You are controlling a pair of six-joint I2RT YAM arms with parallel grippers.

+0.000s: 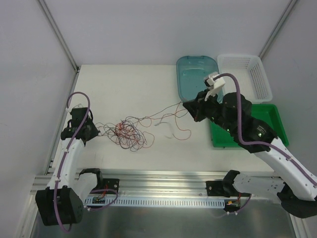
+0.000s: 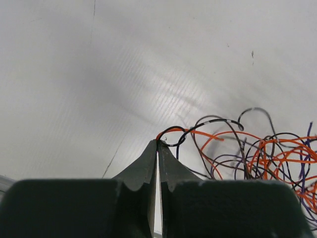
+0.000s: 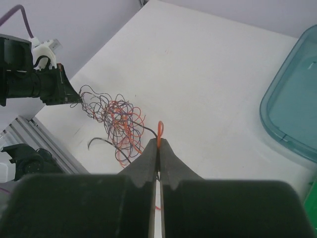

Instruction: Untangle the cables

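Many thin cables (image 1: 128,133), orange-red, black and dark purple, are lying in a loose, curly bunch on the white table (image 1: 129,84), left of its middle. A few strands are running out of the bunch to the right, toward the right gripper (image 1: 186,105), and others are trailing in loops on the table below that line. The left gripper (image 1: 98,132) is sitting at the bunch's left edge with its fingers pressed together, pinching a black strand and an orange one at the very tips. The right gripper is hanging above the table, right of the bunch, with its fingers closed on an orange strand whose small loop is poking up past the tips. Behind the right arm a teal tray (image 1: 194,82) is lying at the far edge, a white basket (image 1: 257,74) is standing just beside it, and a green tray (image 1: 272,116) is lying nearer, partly hidden by the arm.
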